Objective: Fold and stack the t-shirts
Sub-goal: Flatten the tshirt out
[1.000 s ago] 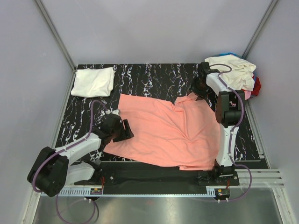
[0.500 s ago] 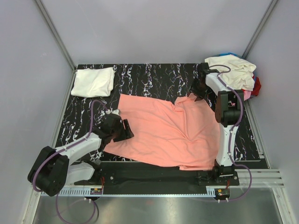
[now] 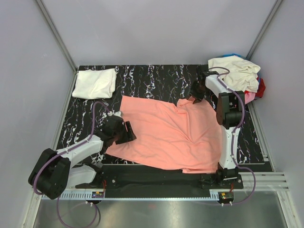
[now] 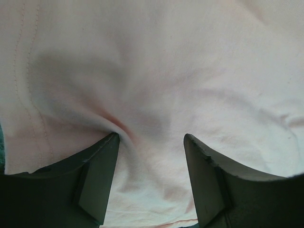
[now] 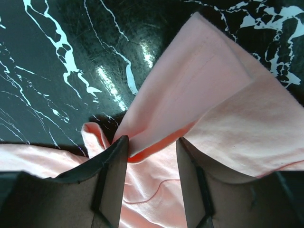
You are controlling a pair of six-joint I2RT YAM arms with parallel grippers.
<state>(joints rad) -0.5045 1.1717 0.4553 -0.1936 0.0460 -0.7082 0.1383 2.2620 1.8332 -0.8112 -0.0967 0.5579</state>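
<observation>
A salmon-pink t-shirt point(image 3: 166, 133) lies spread, a little rumpled, on the black marble table point(image 3: 152, 78). My left gripper point(image 3: 126, 133) rests on the shirt's left edge. In the left wrist view point(image 4: 151, 137) its jaws are apart and press into the cloth point(image 4: 156, 71), which puckers at the left finger. My right gripper point(image 3: 193, 95) is at the shirt's far right corner. In the right wrist view point(image 5: 152, 140) its jaws are apart, with a raised fold of the sleeve point(image 5: 190, 99) between them. A folded white t-shirt point(image 3: 95, 82) lies at the far left.
A loose pile of t-shirts point(image 3: 237, 73) sits at the far right corner, cream on top with red, pink and blue showing beneath. Grey walls with metal frame posts enclose the table. The arm bases stand on a rail at the near edge.
My right gripper has moved slightly left along the shirt's far right corner. The left arm and the shirt's body have not moved.
</observation>
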